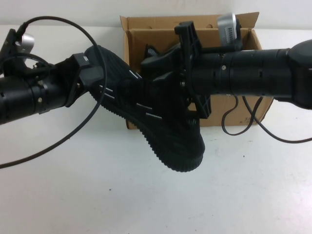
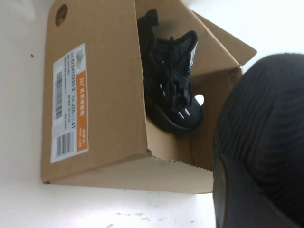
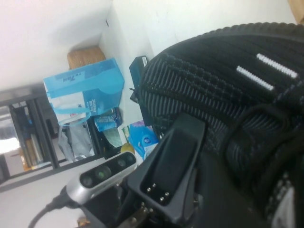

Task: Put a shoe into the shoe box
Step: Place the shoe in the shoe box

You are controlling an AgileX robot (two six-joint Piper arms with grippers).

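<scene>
In the high view, the left pincer (image 1: pixel 90 73) reaches in from the left edge and pinches the toe end of the shoe (image 1: pixel 165 131). The shoe hangs across the middle of the frame, side facing the camera, heel low at centre above the white counter (image 1: pixel 97 195). The right pincer (image 1: pixel 161 66) comes in from the right edge onto the shoe's upper side; its jaws are spread. Behind, at upper centre, stands the shoe box (image 1: pixel 146 24), flaps up, with a second sneaker (image 2: pixel 173 90) inside.
</scene>
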